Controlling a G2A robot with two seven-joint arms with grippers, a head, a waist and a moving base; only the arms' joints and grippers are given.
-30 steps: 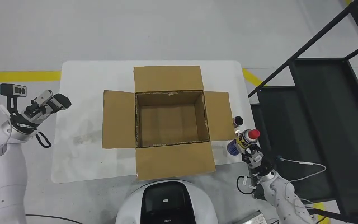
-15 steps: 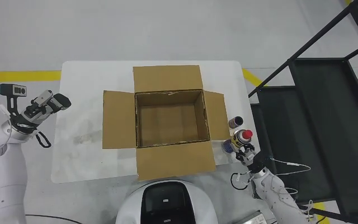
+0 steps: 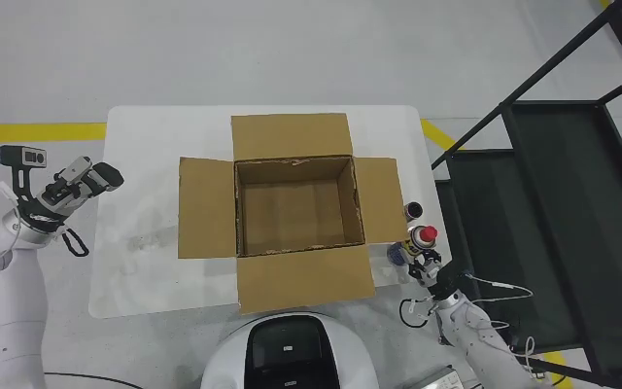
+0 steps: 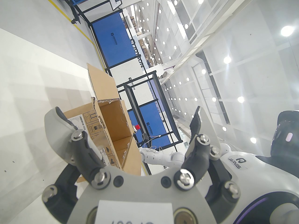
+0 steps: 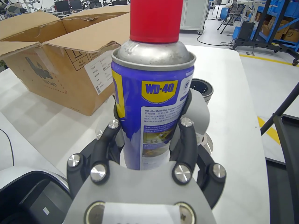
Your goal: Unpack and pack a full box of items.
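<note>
Jaws of the right gripper (image 5: pixel 154 110) clamp an upright spray can (image 5: pixel 151 82) near the table's (image 3: pixel 146 194) right edge, beside the open box (image 3: pixel 292 136). The left gripper (image 4: pixel 127 117) hangs with its jaws spread, off the table's left side.

Blue can (image 5: pixel 130 89) (red cap (image 5: pixel 156 12)), brown box (image 5: pixel 58 71)

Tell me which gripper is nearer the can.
Right. The right gripper holds the can beside the box; the left gripper hangs open at the left edge of the table, beyond the box.
</note>
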